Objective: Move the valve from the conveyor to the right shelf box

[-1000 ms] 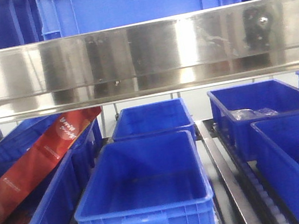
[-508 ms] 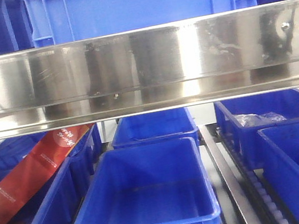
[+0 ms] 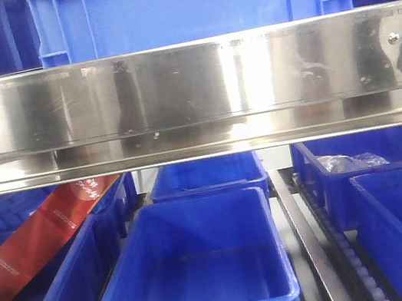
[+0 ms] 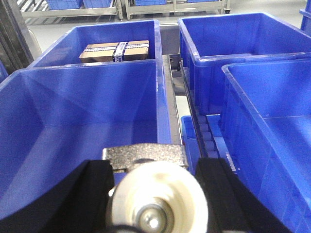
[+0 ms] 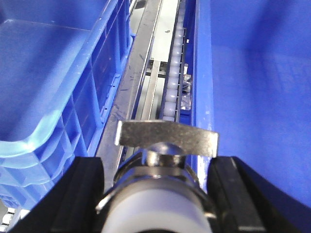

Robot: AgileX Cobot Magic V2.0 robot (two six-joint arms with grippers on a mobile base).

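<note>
Right gripper (image 5: 158, 165) is empty over the roller rail (image 5: 172, 77), blue box (image 5: 203, 73) rim just right; left gripper (image 4: 153, 167) is empty too.

White lettering on the red packet (image 3: 37, 238) leaning in the left blue bin (image 3: 65, 287), too blurred to read, dark print on pale tape (image 4: 118, 48) across the cardboard box (image 4: 97, 52), too small to read, nothing legible

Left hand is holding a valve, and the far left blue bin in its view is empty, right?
Not empty. The left wrist view shows a taped cardboard box in the far left bin. The left hand does not hold a valve.
</note>
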